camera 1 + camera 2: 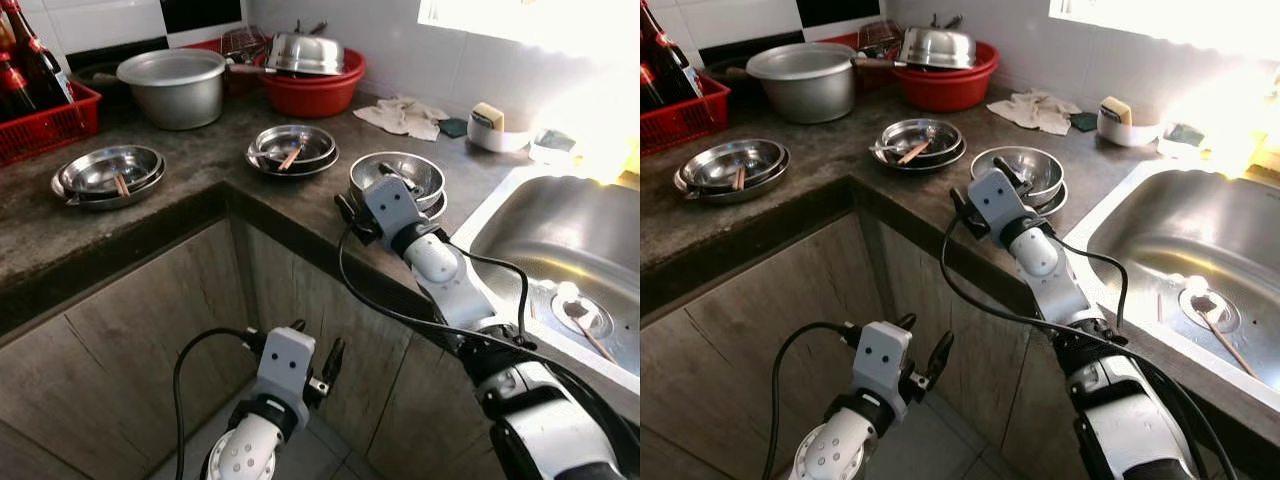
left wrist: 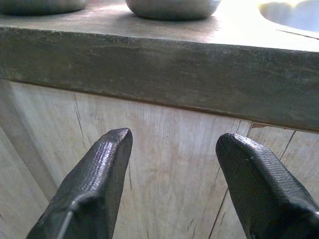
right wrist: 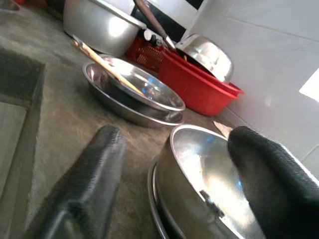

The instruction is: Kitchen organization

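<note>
Right gripper [image 1: 368,192] is sitting at the near rim of the steel bowl [image 1: 405,175] in the centre of the frame, fingers spread: 1 finger [image 3: 271,174] is reaching over the bowl's rim, the other [image 3: 92,174] is hanging outside it above the countertop [image 1: 200,160]. Can't tell if either finger is touching the rim. The bowl is resting on a steel plate [image 1: 436,207], just left of the sink [image 1: 560,240].

Left gripper [image 1: 318,360] is hanging low at bottom centre, fingers [image 2: 94,184] apart and holding nothing, facing the wooden cabinet front [image 2: 164,144] below the counter edge.

2 more steel dish stacks are sitting on the counter: 1 at upper centre [image 1: 292,148] and 1 at left [image 1: 108,172], each with a wooden-handled utensil lying in it. Top of frame: an aluminium pot [image 1: 175,85] and a red basin [image 1: 315,92] holding an upturned steel bowl [image 1: 305,52]. A red crate with bottles [image 1: 45,115] is sitting at upper left, a white cloth [image 1: 402,115] at upper right.
</note>
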`<state>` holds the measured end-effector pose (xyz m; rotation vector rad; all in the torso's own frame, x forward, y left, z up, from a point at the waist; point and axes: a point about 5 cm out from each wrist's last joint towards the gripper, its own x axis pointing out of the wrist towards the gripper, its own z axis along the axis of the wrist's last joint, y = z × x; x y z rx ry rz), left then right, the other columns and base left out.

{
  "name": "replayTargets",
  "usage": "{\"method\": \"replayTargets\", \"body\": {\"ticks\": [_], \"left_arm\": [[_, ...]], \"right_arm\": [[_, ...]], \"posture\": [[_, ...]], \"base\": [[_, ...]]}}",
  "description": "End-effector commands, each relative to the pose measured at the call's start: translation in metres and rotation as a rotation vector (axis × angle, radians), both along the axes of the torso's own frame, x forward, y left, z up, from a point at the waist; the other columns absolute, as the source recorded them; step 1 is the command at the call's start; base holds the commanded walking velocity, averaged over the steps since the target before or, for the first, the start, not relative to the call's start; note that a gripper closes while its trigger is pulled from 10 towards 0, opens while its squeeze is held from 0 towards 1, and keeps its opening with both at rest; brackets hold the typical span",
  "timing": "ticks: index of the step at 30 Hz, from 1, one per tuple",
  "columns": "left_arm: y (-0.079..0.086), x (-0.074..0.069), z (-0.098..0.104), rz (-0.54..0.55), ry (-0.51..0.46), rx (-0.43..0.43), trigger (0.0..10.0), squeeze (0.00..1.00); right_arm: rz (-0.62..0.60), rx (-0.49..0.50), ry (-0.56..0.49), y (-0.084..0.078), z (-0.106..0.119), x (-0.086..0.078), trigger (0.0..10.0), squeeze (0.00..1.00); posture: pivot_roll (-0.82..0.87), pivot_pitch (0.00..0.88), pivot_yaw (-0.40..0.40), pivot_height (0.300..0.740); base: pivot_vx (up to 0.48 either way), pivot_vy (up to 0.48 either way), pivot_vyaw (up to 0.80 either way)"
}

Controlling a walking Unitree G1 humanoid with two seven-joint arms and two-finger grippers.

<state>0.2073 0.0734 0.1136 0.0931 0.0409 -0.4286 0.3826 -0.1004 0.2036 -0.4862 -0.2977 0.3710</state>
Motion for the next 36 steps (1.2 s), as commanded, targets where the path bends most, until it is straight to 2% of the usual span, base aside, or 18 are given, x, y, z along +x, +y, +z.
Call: {"method": "replayTargets", "body": {"ticks": [1,2,3,4,22,23,24,36], "left_arm": [[-0.001,-0.002,0.003,-0.003,-0.009,-0.005,10.0,0.0],[-0.001,-0.003,0.003,-0.003,-0.008,-0.005,10.0,0.0],[-0.001,-0.003,0.003,-0.003,-0.007,-0.005,10.0,0.0],[-0.001,-0.003,0.003,-0.004,-0.007,-0.005,10.0,0.0],[-0.002,0.0,0.004,-0.004,-0.006,-0.006,10.0,0.0],[-0.002,0.0,0.004,-0.004,-0.006,-0.006,10.0,0.0],[-0.002,0.0,0.004,-0.004,-0.006,-0.005,10.0,0.0],[-0.001,0.002,0.004,0.0,-0.008,-0.003,10.0,0.0]], "right_arm": [[-0.003,0.007,-0.034,0.0,0.008,0.002,0.5,0.0],[-0.003,0.007,-0.034,0.0,0.008,0.003,0.5,0.0],[-0.002,0.002,-0.033,0.0,0.007,0.004,3.8,0.0],[0.004,-0.002,-0.028,0.0,0.007,0.004,10.0,0.0],[-0.071,-0.035,-0.031,-0.013,0.008,0.014,10.0,0.0],[-0.075,-0.039,-0.03,-0.014,0.008,0.014,6.9,0.0],[-0.079,-0.042,-0.029,-0.015,0.008,0.015,0.0,0.0],[-0.089,-0.051,-0.046,-0.019,0.011,0.017,0.0,0.0]], "posture": [[0.18,0.043,-0.068,0.74],[0.18,0.043,-0.068,0.74],[0.18,0.04,-0.069,0.74],[0.18,0.04,-0.069,0.74],[0.17,0.054,-0.065,0.74],[0.17,0.054,-0.065,0.74],[0.17,0.054,-0.064,0.74],[0.17,0.052,-0.061,0.74]], "base": [[0.0,0.0,0.0],[0.0,0.0,0.0],[0.0,0.0,0.0],[0.0,0.0,0.0],[0.0,0.0,0.0],[0.0,0.0,0.0],[0.0,0.0,0.0],[0.0,0.0,0.0]]}}
